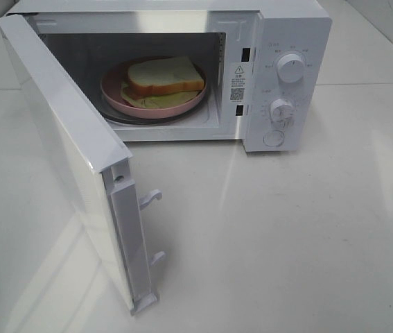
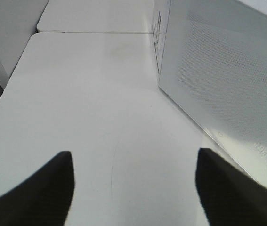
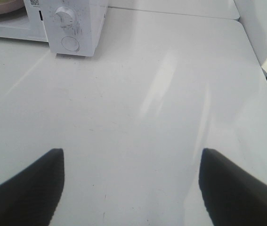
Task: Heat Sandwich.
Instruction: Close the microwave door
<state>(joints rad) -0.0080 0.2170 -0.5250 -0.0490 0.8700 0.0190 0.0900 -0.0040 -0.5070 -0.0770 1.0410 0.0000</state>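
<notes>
sandwich: the sandwich (image 1: pixel 165 76) is already inside the microwave (image 1: pixel 293 28), lying on the pink plate (image 1: pixel 113 94), bread on top and the green filling poking out underneath

plate: sits on the dark turntable (image 1: pixel 123 118), pretty much centred in the cavity

done so far: loading looks finished to me, food's in

left to do: the door (image 1: pixel 57 132) is swung wide open, so it needs shutting. Then I'd guess the two knobs (image 1: pixel 291 69) get set to start the heating; can't read where they point

left gripper: the left gripper (image 2: pixel 134 162) has its fingers spread with nothing between them. It hangs low over the white table (image 1: pixel 286 229), just beside the door's dotted panel, not touching it as far as I can see. Looks placed to push it closed

right gripper: the right gripper (image 3: pixel 132 157) is spread wide and empty too, over bare table well apart from the microwave, facing the control side

overhead view: neither arm shows up in it
</notes>
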